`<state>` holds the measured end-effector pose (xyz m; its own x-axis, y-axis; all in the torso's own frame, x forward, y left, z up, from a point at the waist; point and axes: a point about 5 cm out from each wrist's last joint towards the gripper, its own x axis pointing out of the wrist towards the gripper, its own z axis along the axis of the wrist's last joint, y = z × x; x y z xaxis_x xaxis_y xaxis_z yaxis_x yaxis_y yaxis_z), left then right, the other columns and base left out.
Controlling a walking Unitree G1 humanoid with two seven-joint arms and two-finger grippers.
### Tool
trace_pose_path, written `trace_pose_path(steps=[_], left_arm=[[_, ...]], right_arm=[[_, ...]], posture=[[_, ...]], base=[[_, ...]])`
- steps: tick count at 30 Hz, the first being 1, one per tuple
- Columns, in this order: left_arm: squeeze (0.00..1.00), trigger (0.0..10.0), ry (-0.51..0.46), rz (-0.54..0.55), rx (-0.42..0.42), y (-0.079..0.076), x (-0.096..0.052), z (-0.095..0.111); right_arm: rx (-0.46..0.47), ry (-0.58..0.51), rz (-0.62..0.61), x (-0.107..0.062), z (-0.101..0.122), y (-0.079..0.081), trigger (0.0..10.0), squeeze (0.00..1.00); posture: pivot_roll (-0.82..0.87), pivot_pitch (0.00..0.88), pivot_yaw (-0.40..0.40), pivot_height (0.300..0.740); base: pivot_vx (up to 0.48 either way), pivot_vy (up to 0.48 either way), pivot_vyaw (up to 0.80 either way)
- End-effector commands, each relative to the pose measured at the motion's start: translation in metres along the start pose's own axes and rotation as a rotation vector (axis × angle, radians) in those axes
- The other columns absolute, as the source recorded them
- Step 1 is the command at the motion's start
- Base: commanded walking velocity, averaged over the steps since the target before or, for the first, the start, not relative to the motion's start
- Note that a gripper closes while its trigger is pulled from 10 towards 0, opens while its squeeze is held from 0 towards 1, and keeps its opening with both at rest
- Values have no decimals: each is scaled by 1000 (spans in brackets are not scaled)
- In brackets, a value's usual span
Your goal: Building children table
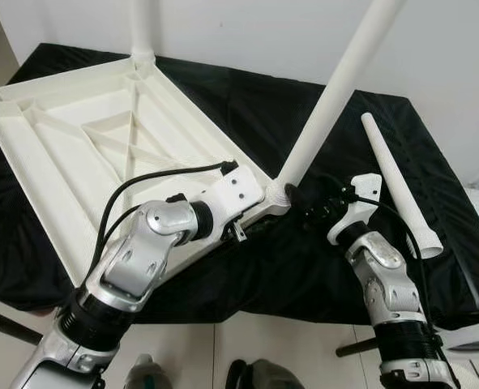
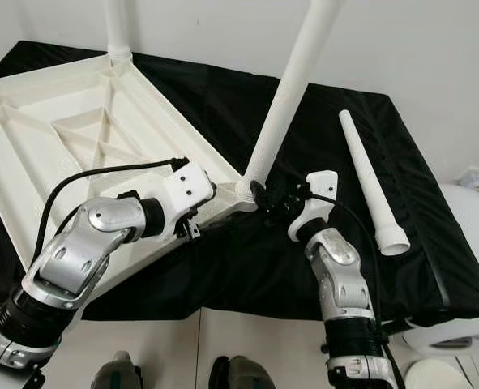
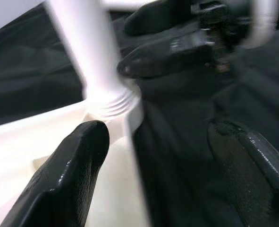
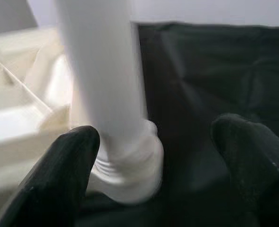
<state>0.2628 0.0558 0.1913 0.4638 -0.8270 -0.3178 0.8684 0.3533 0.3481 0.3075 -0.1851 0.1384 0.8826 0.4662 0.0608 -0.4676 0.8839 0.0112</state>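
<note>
Table leg point(image 1: 336, 93) screwed into upturned table frame point(image 1: 101, 146), leaning toward 1 o'clock; left hand point(image 3: 153, 165) and right hand point(image 4: 158, 165) open at its base.

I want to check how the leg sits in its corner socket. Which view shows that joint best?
The right wrist view: the leg meets its threaded socket close up, between open fingers. The left wrist view shows it blurred; the eye views show it small on the tabletop.

cream-white ribbed tabletop point(image 1: 101, 138) and white legs: some fitted point(image 1: 336, 89), one loose point(image 1: 397, 182) at 3 o'clock. plain black cloth point(image 1: 223, 89) beneath. silver arms, glossy black fingers point(image 3: 68, 175).
</note>
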Motion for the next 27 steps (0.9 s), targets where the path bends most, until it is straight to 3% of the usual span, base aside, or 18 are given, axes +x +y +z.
trace_pose_path(steps=[1, 13, 25, 26, 27], left_arm=[[0, 10000, -12, -48, -9, -8, 1, 2], [0, 10000, -16, -81, -25, -25, -3, 2], [0, 10000, -10, -59, -53, -32, -6, 1], [0, 10000, -8, -54, -56, -32, -7, 1], [0, 10000, -7, -51, -58, -32, -8, 1]], right_arm=[[12, -4, 60, 0, 5, -7, 10000, 0], [-66, 126, 402, 24, 15, -21, 10000, 0], [-112, 128, 432, 41, 31, -30, 10000, 0], [-111, 131, 441, 42, 31, -31, 9647, 0], [-107, 132, 450, 43, 31, -32, 1961, 0]], posture=[[57, 80, -125, 740], [86, 94, -157, 740], [101, 121, -184, 740], [103, 125, -188, 740], [104, 128, -189, 740]], base=[[0, 0, 0], [0, 0, 0], [0, 0, 0], [0, 0, 0], [0, 0, 0]])
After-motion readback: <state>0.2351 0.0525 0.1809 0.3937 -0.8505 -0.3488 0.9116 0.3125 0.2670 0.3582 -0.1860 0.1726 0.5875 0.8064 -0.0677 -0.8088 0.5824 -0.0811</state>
